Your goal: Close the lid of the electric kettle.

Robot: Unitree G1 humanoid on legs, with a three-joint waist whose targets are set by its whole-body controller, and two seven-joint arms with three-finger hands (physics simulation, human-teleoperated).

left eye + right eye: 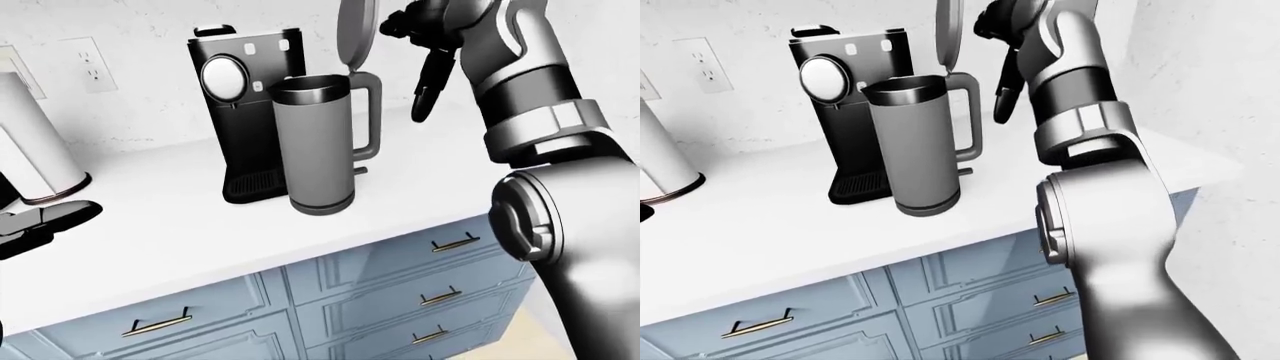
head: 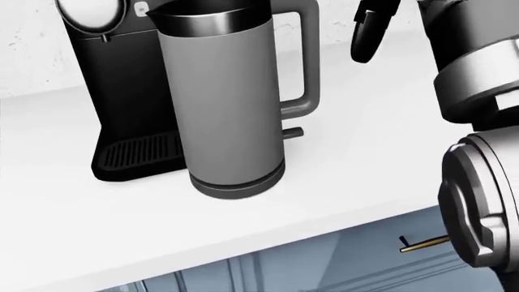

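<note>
Standing upright in the left-eye view, the lid of the kettle is not closed; the right hand, fingers loose and grasping nothing, hangs just beside it. In the head view the kettle stands near the surface's front edge. The left hand's state I cannot tell.

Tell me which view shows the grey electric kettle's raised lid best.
The left-eye view: the upright grey lid shows above the kettle's handle, beside the right hand. The right-eye view shows it narrower, nearly edge-on. The head view crops it out.
</note>
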